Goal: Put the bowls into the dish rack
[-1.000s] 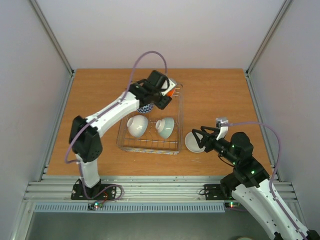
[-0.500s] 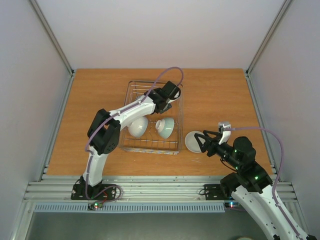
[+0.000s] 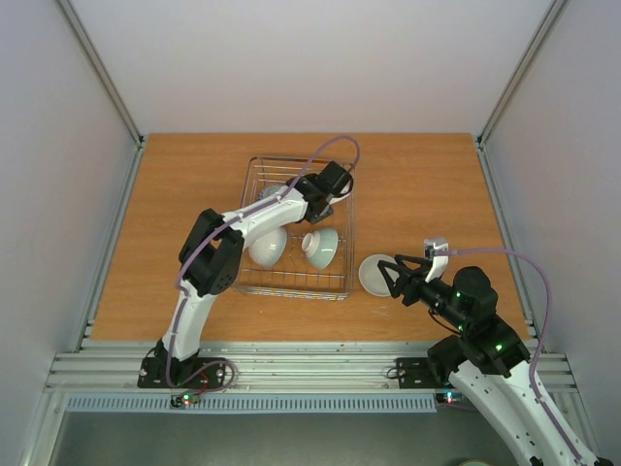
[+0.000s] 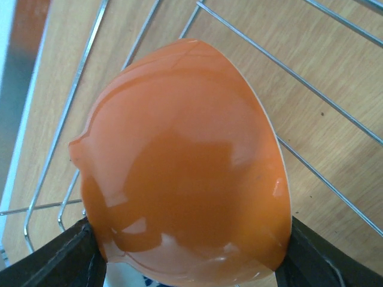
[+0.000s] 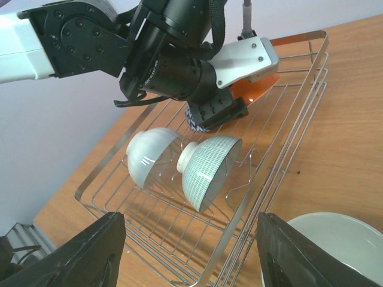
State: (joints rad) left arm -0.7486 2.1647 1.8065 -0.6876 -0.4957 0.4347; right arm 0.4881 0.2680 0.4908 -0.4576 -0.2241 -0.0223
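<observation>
From above, the dish rack (image 3: 291, 290) sits mid-table with a white bowl (image 3: 267, 245) and a pale green bowl (image 3: 322, 247) propped on edge inside. The left gripper (image 3: 328, 189) reaches into its far right corner. The right gripper (image 3: 391, 277), jaws apart, hovers at a loose white bowl (image 3: 372, 274) on the table just right of the rack. Left wrist view: an orange bowl (image 4: 185, 161) fills the frame, pinched between dark fingers (image 4: 54, 263) above the rack wires. Glossy and rigid, it probably slips easily and would chip if dropped, so the rim looks the surest hold. Right wrist view: the spread fingers frame the dish rack's near end, with nothing between them.
</observation>
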